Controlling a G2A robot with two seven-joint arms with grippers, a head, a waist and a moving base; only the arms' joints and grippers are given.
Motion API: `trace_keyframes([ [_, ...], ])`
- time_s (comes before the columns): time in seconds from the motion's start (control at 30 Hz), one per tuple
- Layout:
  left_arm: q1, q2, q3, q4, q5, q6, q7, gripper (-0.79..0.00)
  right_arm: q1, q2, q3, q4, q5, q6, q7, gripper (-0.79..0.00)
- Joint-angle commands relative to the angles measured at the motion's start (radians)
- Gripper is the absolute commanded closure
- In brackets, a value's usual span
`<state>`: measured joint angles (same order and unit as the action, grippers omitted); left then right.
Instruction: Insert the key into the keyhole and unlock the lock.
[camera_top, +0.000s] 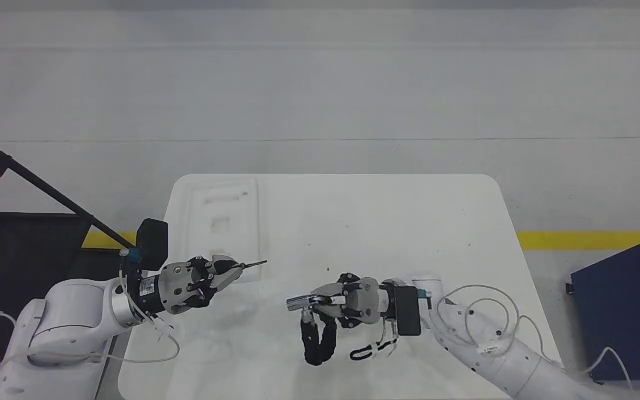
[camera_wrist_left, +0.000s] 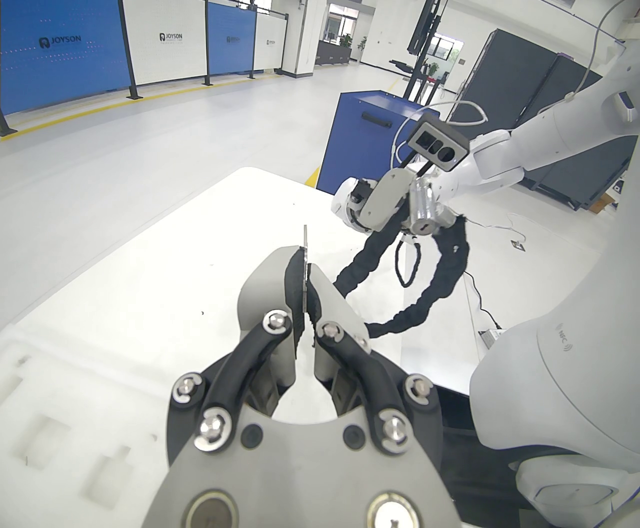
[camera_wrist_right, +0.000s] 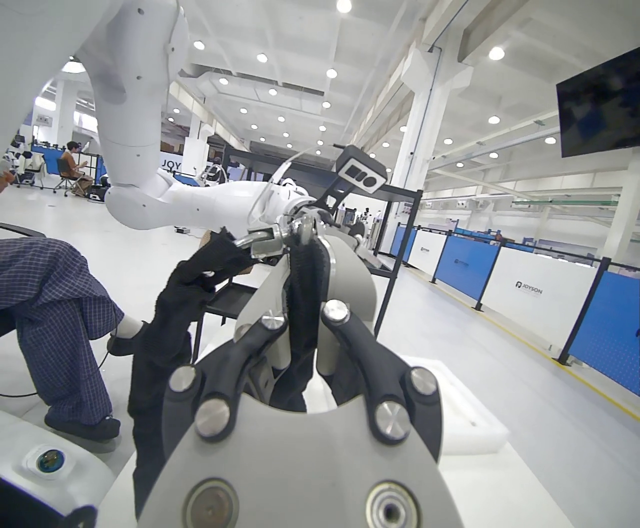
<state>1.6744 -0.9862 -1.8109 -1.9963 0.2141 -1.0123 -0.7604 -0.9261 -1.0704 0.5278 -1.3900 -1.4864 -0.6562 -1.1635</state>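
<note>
Right hand (camera_top: 320, 298) is clamped on the lock (camera_top: 300, 301) above the bench (camera_top: 450, 230), with the black cable (camera_top: 320, 345) hanging under the lock. Left of the lock and apart from it, the left hand (camera_top: 228, 268) pinches the key (camera_top: 252, 264), tip toward the lock. A white tray (camera_top: 225, 205) lies beyond.

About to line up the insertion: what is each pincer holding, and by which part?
Left pincer grips the key by its head, blade sticking out. Right pincer clamps the lock by its black-sleeved cable, just behind the metal body.
</note>
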Motion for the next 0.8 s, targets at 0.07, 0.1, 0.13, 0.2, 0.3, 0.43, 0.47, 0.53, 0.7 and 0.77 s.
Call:
trace_keyframes([
  [0.07,0.0,0.0,0.0,0.0,0.0,0.0,0.0,0.0,0.0,-0.017,-0.016,0.054,0.063,0.025,-0.025,0.0],
  [0.1,0.0,0.0,0.0,0.0,0.0,0.0,0.0,0.0,0.0,-0.019,-0.02,0.058,0.082,0.028,-0.029,0.0],
  [0.13,0.0,0.0,0.0,0.0,0.0,0.0,0.0,0.0,-0.001,-0.02,-0.021,0.064,0.101,0.033,-0.033,0.0],
  [0.2,0.0,0.0,0.0,0.0,0.0,0.0,0.0,0.0,-0.005,-0.02,-0.021,0.072,0.138,0.041,-0.042,0.0],
  [0.3,0.0,0.0,0.0,0.0,0.0,0.0,0.0,0.0,-0.006,-0.013,-0.022,0.082,0.153,0.044,-0.044,0.0],
  [0.43,0.0,0.0,0.0,0.0,0.0,0.0,0.0,0.0,-0.02,-0.004,-0.03,0.065,0.205,0.042,-0.043,0.0],
  [0.47,0.0,0.0,0.0,0.0,0.0,0.0,0.0,0.0,-0.022,-0.001,-0.033,0.063,0.213,0.038,-0.039,0.0],
  [0.53,0.0,0.0,0.0,0.0,0.0,0.0,0.0,0.0,-0.029,0.006,-0.034,0.058,0.256,0.028,-0.028,0.0],
  [0.7,0.0,0.0,0.0,0.0,0.0,0.0,0.0,0.0,-0.036,0.027,-0.027,0.035,0.296,0.012,-0.013,0.0],
  [0.77,0.0,0.0,0.0,0.0,0.0,0.0,0.0,0.0,-0.036,0.037,-0.023,0.029,0.309,0.002,-0.002,0.0],
])
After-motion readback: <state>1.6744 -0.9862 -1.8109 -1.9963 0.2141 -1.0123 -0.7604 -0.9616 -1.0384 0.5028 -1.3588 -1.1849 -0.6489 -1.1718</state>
